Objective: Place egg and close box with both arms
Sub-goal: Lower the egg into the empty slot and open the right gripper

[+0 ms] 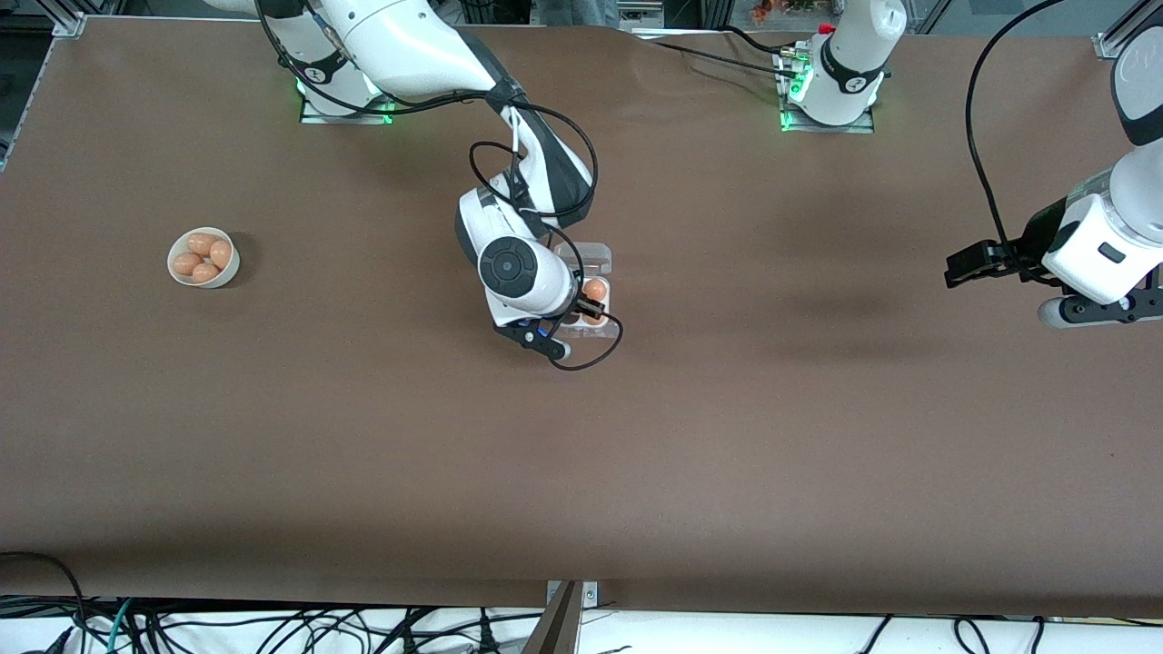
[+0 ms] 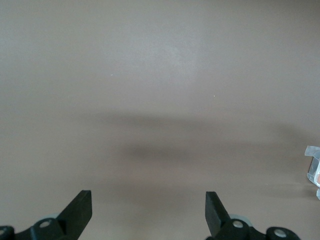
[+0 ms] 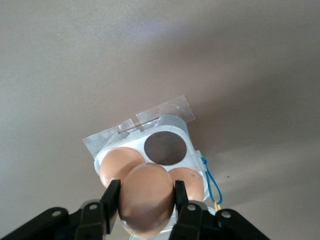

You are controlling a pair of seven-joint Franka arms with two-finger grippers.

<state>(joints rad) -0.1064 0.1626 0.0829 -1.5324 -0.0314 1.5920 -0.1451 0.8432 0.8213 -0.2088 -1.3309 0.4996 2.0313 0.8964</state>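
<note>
The box sits near the middle of the brown table, its clear lid thrown open and lying flat on the side toward the robots' bases. The right gripper hangs directly over the box, its two black fingers pinching the egg from either side, and the egg is down at its cell in the tray, about to be let go. Seen from the wrist, two more eggs already sit in the whitish tray beside the held one, and one cell shows up empty as a dark round hollow; the fourth cell is hidden under the gripper and its load. A thin blue cord loops at the edge of the tray. From the front, the right arm's wrist covers much of the box, with only a couple of eggs peeping out beside it. Well away from the box, toward the right arm's end of the table, stands a round white bowl with four tan eggs in it. The left gripper waits well clear of the box over bare table toward the left arm's end, its jaws spread wide with nothing between them; a corner of the clear lid just shows at the edge of its wrist view.
</note>
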